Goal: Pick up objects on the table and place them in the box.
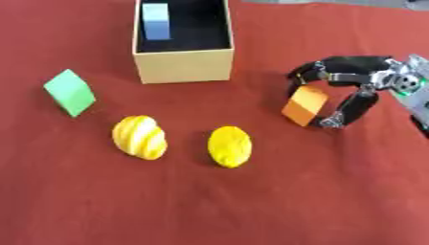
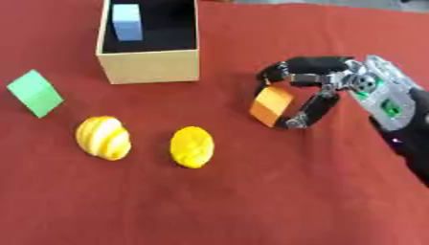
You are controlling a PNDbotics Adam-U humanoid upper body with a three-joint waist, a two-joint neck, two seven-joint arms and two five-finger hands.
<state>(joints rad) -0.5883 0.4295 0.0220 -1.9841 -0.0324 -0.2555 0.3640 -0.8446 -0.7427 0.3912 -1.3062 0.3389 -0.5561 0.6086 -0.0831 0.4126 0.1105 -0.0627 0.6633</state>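
Note:
My right hand (image 2: 314, 72) comes in from the right and has its fingers and thumb curled round an orange block (image 2: 271, 106), which tilts on one corner just right of centre. An open tan box (image 1: 183, 64) with a black inside stands at the back; a light blue block (image 1: 156, 21) leans in its left part. On the red cloth lie a green block (image 1: 70, 92) at the left, a yellow striped shell-shaped thing (image 1: 140, 137) and a plain yellow oval thing (image 1: 230, 146) near the middle. My left hand does not show.
The red cloth (image 1: 209, 206) covers the whole table. A broad bare stretch of it runs along the front. The box's front wall faces the green block and the two yellow things.

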